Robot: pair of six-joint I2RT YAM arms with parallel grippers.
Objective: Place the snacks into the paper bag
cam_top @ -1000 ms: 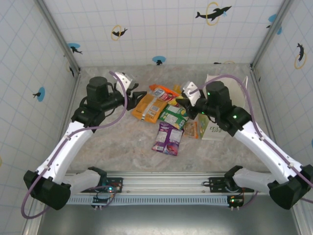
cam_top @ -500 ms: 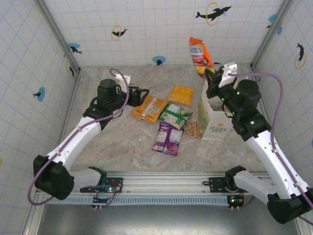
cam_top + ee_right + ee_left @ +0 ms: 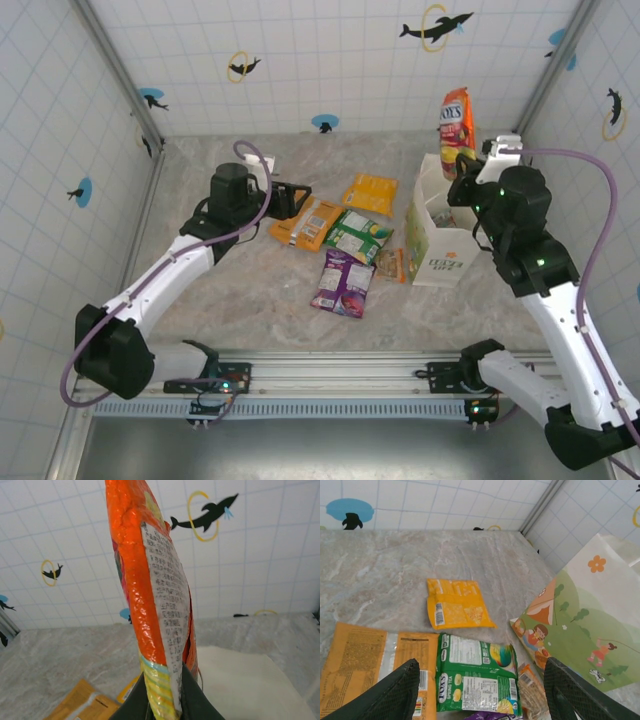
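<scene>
My right gripper (image 3: 462, 160) is shut on the bottom edge of a red-orange snack packet (image 3: 456, 118), holding it upright above the far end of the white paper bag (image 3: 438, 245). In the right wrist view the packet (image 3: 150, 580) rises from my gripper (image 3: 165, 700), with the bag's (image 3: 240, 680) white surface below. My left gripper (image 3: 297, 198) hovers open over the snacks on the table: an orange packet (image 3: 308, 222), a yellow-orange one (image 3: 370, 192), a green one (image 3: 355, 236), a purple one (image 3: 343, 282). Seen from the left wrist, the green packet (image 3: 477, 677) lies between my open fingers (image 3: 395, 695).
A small brown-orange packet (image 3: 388, 264) lies against the bag's left side. Tiled walls close off the table at the back, left and right. The bag's printed side (image 3: 580, 625) faces the pile.
My right gripper lifted the red-orange packet out of the pile and carried it up and right, over the bag. My left gripper shifted slightly right toward the snacks.
</scene>
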